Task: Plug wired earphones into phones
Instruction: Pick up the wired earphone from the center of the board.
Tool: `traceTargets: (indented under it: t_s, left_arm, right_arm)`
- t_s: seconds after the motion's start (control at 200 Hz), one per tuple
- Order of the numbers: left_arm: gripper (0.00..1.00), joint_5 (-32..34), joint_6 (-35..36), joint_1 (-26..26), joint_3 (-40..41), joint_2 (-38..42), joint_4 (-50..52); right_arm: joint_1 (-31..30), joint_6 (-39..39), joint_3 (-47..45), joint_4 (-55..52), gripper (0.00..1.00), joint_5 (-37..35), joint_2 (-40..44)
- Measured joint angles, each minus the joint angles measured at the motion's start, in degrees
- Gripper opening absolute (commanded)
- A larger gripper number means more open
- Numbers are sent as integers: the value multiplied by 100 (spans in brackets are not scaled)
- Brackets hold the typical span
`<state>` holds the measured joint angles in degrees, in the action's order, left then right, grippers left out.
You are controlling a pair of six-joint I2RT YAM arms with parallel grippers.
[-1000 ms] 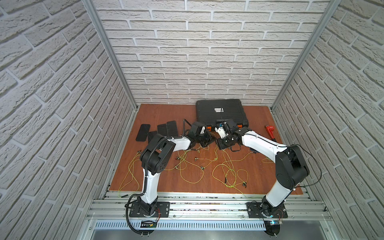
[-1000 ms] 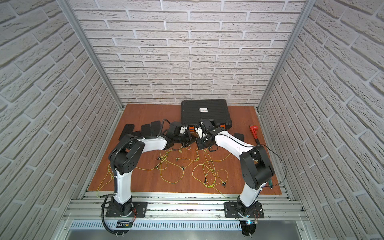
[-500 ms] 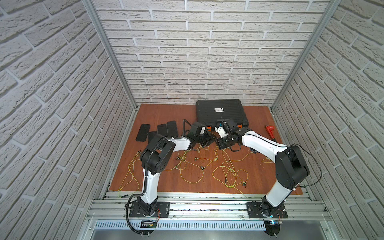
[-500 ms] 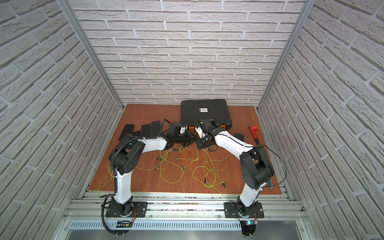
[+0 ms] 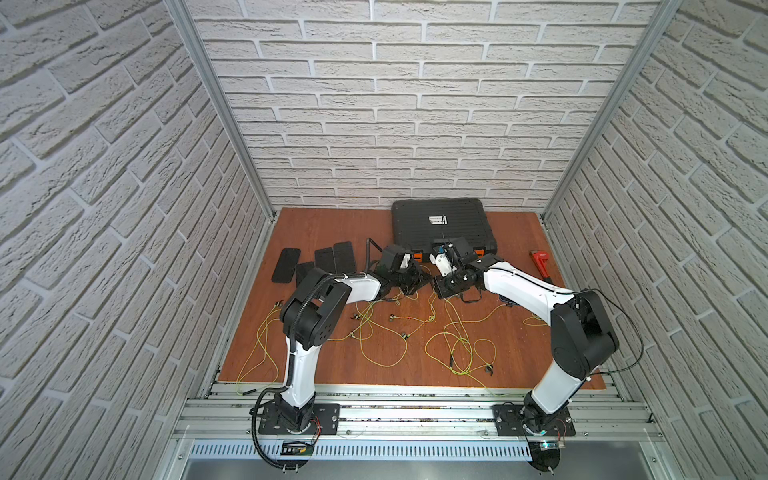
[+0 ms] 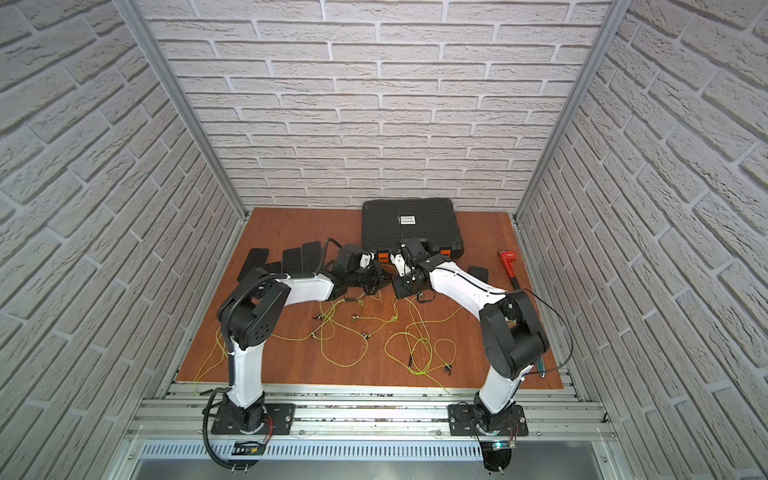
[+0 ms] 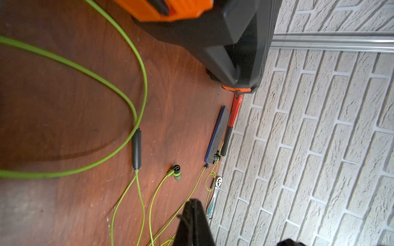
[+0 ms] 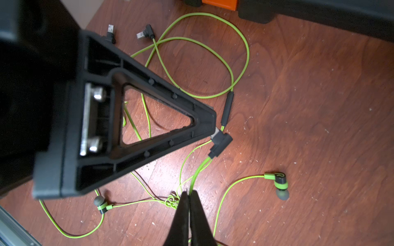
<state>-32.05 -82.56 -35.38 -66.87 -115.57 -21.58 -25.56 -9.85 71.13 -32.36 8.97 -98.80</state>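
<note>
The left fingers are closed on the metal end of 1 black angled plug and hold it clear of the counter. The cable leaving this plug runs straight to the right fingers, which are pinched together on it with almost no gap. Both sets of fingers meet near the rear centre of the counter, just in front of the black case with orange latches. The other wired earphones lie loose on the wood in yellow-green loops across the middle and front of the counter. 2 further plugs rest near the case, unconnected. 4 phones lie flat in a group at the rear on the robot's left, well apart from the fingers. 1 blue-edged phone lies on the robot's right, beside a red wrench, with a green-cabled plug at one end. Whether that plug is seated cannot be told.
</note>
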Motion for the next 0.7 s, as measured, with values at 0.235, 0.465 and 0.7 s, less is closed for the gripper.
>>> traceTargets:
  t_s: [0.235,0.465,0.7]
  left_arm:
    - [0,-160,111,133,33,0,-210]
    - [0,-450,39,350,52,0,-1235]
    - [0,-531,-304,389,201,0,-2430]
  right_arm:
    - [863,-192,-179,68,39,1080,428]
    - [1878,-1115,-920,1244,31,2841,872]
    - [2059,-2470,-1502,3047,31,3939,708]
